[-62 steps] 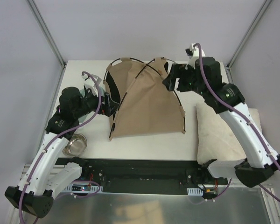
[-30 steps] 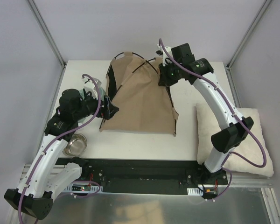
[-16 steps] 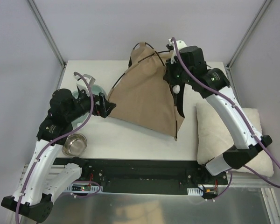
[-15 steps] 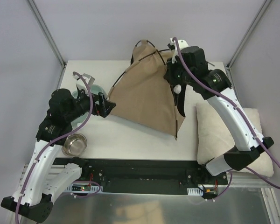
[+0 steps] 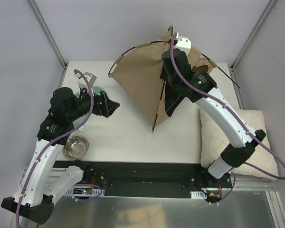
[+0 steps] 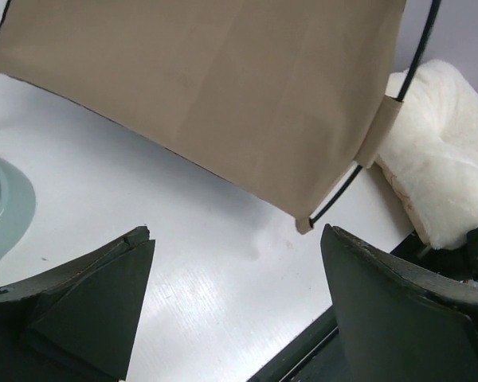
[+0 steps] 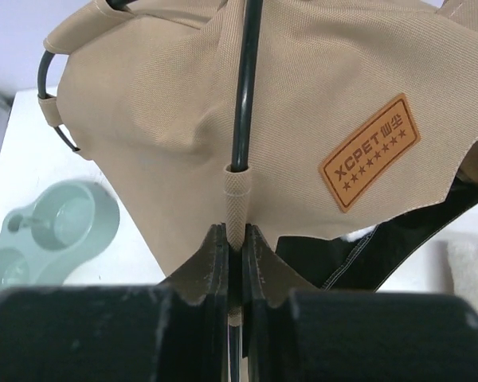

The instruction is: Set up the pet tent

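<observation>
White table (image 5: 128, 142), pale grey walls (image 5: 85, 28)

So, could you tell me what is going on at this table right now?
The right end effector is shut on a thin black pole of the tan pet tent and holds the tent raised above the table, with the fabric hanging loosely. The left end effector is open and empty, apart from the tent on its right. The cream cushion lies to the right, outside the tent.
</observation>
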